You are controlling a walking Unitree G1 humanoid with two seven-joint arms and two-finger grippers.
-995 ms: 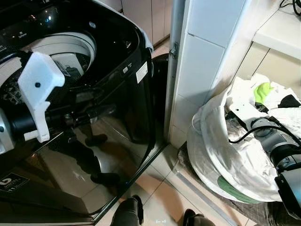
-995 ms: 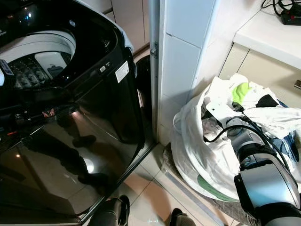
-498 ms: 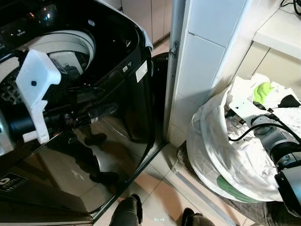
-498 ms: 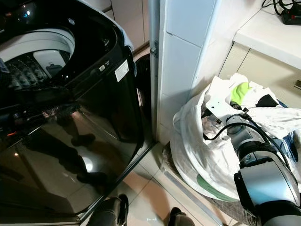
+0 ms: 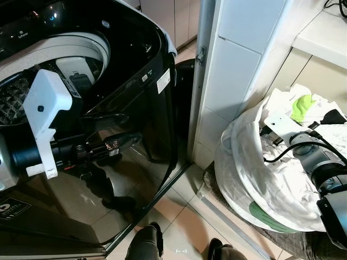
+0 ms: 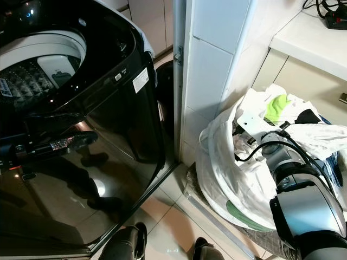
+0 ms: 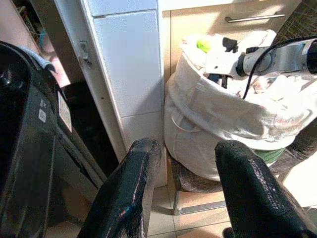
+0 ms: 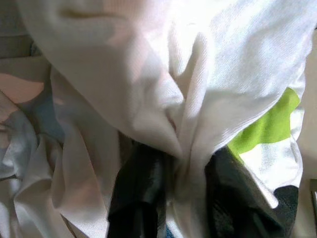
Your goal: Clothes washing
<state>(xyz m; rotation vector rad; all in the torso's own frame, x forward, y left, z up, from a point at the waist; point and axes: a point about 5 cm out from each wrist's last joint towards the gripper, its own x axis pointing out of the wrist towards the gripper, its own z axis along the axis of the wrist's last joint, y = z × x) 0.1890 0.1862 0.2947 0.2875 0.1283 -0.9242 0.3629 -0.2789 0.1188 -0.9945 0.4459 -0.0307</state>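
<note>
The right tool (image 8: 173,193) pinches a fold of white garment (image 8: 198,89) in the laundry bag (image 5: 244,179) (left tool (image 7: 183,198) gapes empty beside the washer (image 5: 135,108)). A thin pinch could slip when lifted.

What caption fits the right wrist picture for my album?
Right gripper pushed into the laundry, its black fingers either side of a fold of white cloth with a green patch.
</note>
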